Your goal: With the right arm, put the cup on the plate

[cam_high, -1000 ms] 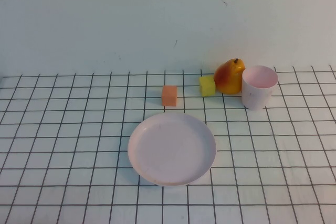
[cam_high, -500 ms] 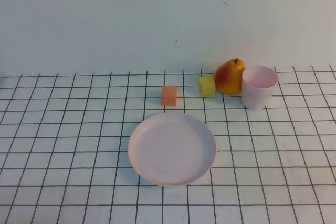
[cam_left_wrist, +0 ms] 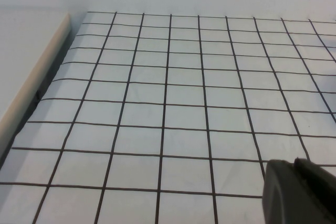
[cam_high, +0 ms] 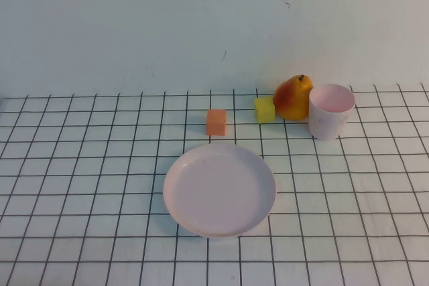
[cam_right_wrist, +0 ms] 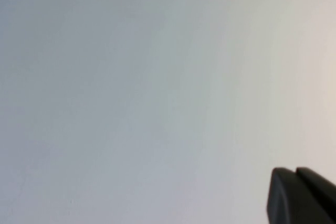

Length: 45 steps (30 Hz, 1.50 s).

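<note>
The pale pink-white cup (cam_high: 330,110) stands upright at the back right of the gridded table, right beside a pear. The round pale pink plate (cam_high: 219,189) lies empty in the middle, well in front and to the left of the cup. Neither arm shows in the high view. My left gripper (cam_left_wrist: 294,163) is shut and empty above bare grid cloth. My right gripper (cam_right_wrist: 295,170) is shut and empty, facing only a plain pale surface; the cup and the plate are out of its view.
An orange-yellow pear (cam_high: 293,97) touches the cup's left side. A yellow cube (cam_high: 265,109) sits left of the pear and an orange cube (cam_high: 216,122) stands just behind the plate. A pale wall rises behind the table. The table's edge (cam_left_wrist: 31,85) shows in the left wrist view.
</note>
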Available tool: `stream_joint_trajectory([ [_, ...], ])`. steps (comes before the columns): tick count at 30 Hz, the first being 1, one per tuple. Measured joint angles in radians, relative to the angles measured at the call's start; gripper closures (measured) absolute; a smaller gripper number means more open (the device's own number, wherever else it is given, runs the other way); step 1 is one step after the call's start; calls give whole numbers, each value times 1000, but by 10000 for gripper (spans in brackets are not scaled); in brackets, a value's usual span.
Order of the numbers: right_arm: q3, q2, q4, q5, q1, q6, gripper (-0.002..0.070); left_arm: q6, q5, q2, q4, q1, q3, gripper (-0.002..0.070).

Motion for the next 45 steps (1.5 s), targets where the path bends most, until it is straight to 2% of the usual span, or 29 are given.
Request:
stream_joint_trajectory([
  [8, -52, 0, 20, -20, 0, -20, 678, 0, 0, 0, 0, 0, 0, 677],
  [16, -409, 33, 24, 131, 0, -255, 678, 0, 0, 0, 0, 0, 0, 677],
  [23, -743, 231, 31, 258, 0, -296, 678, 0, 0, 0, 0, 0, 0, 676],
  [28, -972, 397, 43, 486, 0, -271, 678, 0, 0, 0, 0, 0, 0, 671],
  [35, -1270, 678, 81, 950, 0, -216, 678, 0, 0, 0, 0, 0, 0, 676],
  [42, -1476, 962, 183, 1416, 0, -318, 678, 0, 0, 0, 0, 0, 0, 676],
  [45, -1537, 1073, 221, 1545, 0, -331, 678, 0, 0, 0, 0, 0, 0, 676],
])
